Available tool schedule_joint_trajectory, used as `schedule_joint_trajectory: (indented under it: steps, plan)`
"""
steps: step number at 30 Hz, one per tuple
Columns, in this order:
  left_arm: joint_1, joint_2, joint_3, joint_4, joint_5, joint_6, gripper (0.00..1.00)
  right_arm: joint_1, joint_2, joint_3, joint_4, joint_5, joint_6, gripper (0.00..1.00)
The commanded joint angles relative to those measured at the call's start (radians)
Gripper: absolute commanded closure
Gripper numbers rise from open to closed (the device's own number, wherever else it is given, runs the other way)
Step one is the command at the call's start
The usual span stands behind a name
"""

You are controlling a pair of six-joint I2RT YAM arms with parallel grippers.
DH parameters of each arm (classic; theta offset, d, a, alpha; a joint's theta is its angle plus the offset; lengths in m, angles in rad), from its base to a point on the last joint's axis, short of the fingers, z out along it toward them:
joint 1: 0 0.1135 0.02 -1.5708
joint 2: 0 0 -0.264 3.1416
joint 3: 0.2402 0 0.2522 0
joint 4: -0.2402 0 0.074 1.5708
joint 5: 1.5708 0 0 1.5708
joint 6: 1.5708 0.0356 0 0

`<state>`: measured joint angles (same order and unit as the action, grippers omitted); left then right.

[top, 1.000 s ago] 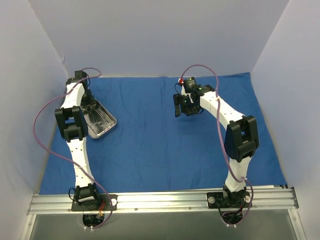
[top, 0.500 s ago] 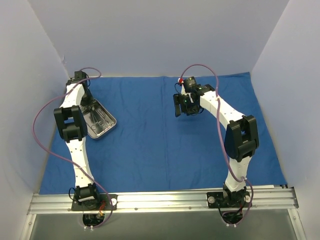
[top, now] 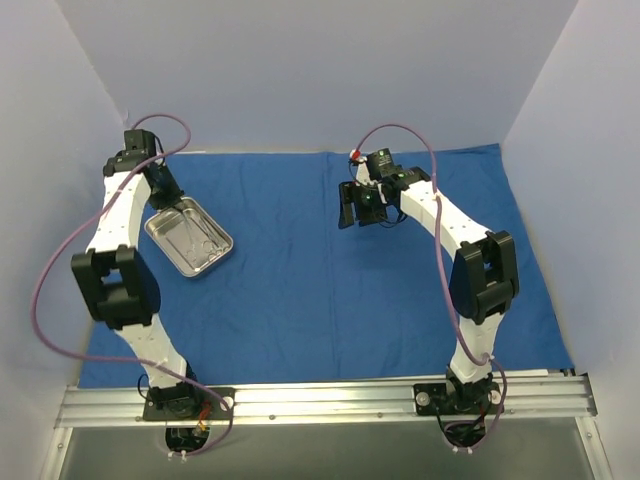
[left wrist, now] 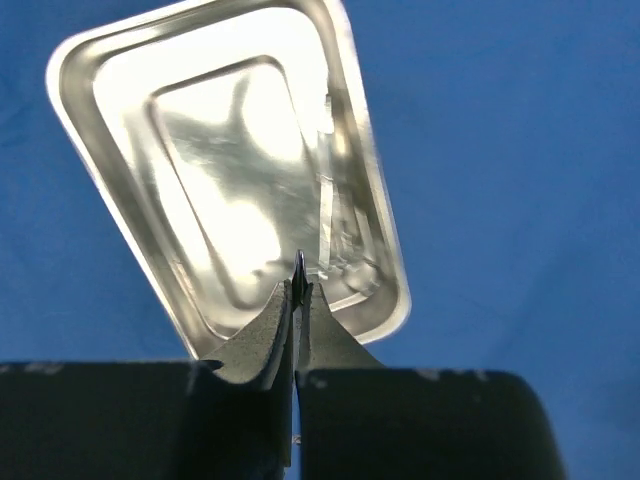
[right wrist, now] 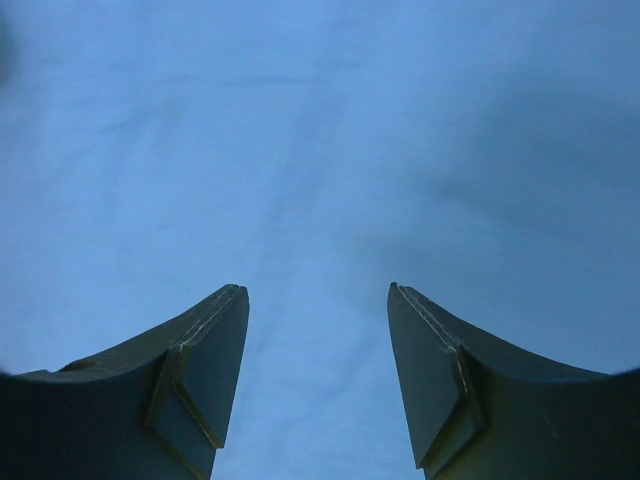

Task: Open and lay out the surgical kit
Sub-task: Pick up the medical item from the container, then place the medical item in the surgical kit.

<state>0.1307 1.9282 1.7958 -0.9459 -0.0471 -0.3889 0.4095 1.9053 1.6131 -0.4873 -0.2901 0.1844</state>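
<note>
Two arms logged | left end effector (left wrist: 299,292) pinched shut on a thin steel sliver (left wrist: 299,263), over the steel tray (top: 189,236) near the desk's left edge | right end effector (right wrist: 318,300) open above the blue cloth (top: 300,290) covering the desk, toward the far edge

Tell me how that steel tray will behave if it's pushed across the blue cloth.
The tray looks like rigid, thin pressed metal, so it is probably light and slides as one piece. Its polished rim likely slips in a pinch. The cloth beneath may drag and wrinkle rather than let it glide.
</note>
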Motion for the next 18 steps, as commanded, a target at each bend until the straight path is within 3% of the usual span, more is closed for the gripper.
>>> schedule_joint_trajectory:
  steps: [1,5,7,14,15,18]
  plan:
    - [-0.037,-0.168,-0.065,0.088,0.197,-0.005,0.98,0.009,-0.071,0.019,0.07,-0.254,0.018,0.41]
    - [-0.085,-0.3,-0.165,0.186,0.388,0.001,0.98,0.011,-0.074,0.034,0.266,-0.573,0.166,0.41]
    - [-0.115,-0.365,-0.208,0.235,0.456,-0.024,0.98,0.028,-0.078,0.016,0.458,-0.721,0.318,0.39]
    - [-0.252,-0.518,-0.335,0.326,0.618,-0.068,0.98,0.092,-0.15,-0.137,0.887,-0.856,0.605,0.25]
    - [-0.252,-0.531,-0.367,0.366,0.669,-0.105,0.98,0.1,-0.164,-0.175,1.074,-0.862,0.663,0.23]
    - [-0.279,-0.569,-0.407,0.444,0.731,-0.183,0.98,0.121,-0.19,-0.281,1.351,-0.873,0.861,0.2]
